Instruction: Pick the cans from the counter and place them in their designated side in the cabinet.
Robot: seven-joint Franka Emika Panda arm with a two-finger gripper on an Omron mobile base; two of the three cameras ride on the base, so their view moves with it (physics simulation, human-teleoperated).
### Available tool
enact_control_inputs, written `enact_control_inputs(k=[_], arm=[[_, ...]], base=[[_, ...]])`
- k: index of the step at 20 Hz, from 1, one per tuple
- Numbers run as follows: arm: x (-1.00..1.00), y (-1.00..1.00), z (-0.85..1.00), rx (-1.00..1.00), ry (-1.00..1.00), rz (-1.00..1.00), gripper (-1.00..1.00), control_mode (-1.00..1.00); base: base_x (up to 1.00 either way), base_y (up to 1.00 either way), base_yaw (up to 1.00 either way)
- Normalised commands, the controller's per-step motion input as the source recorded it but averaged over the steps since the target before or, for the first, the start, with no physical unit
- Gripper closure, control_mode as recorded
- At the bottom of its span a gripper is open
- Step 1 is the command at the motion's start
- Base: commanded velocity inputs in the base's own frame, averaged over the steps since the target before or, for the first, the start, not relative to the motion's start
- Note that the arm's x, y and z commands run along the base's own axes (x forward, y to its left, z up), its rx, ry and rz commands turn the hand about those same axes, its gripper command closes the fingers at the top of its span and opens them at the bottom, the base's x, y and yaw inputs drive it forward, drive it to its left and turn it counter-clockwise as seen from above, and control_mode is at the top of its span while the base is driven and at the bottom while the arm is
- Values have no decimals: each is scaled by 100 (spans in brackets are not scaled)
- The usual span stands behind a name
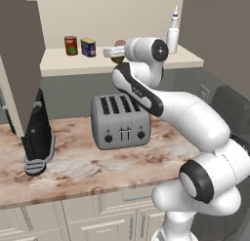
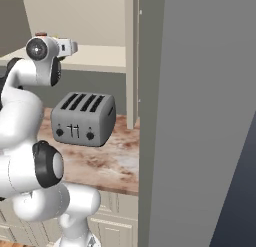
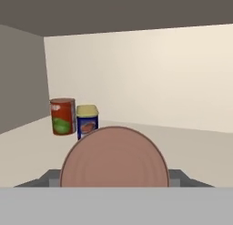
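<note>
Two cans stand side by side on the cabinet's pale shelf point(image 1: 58, 64): a red-brown can with a green label patch point(image 1: 71, 45) and, just at its 3 o'clock, a blue can with a yellow top point(image 1: 88, 47). In the hand view they sit at about 9 o'clock, near the grey-brown side wall, the red-brown can point(image 3: 63, 116) touching or nearly touching the blue one point(image 3: 87, 120). A third can, seen end-on as a brown ridged disc point(image 3: 114, 160), sits low in that view between the fingers of the claw point(image 1: 118, 53), which is closed partway around it, above the shelf. At 3 o'clock along the shelf stands a tall white squeeze bottle point(image 1: 173, 34). Below, on the marbled surface point(image 1: 88, 167), sits a grey four-slot toaster point(image 1: 120, 122), with a dark stand-like appliance point(image 1: 38, 137) at its 9 o'clock.
</note>
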Motion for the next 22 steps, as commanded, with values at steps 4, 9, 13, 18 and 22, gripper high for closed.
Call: enact_control_inputs(k=[4,9,13,18,22], arm=[[22,4,-2,-1,0,0,100,-100],[20,7,-2,-1,0,0,100,-100],[21,8,-3,-1,0,0,100,-100],[22,9,-5,0,1,0,100,-100],[26,12,-6,-1,1,0,100,-100]], base=[[0,0,0],[0,0,0],[0,0,0],[0,0,0],[0,0,0]])
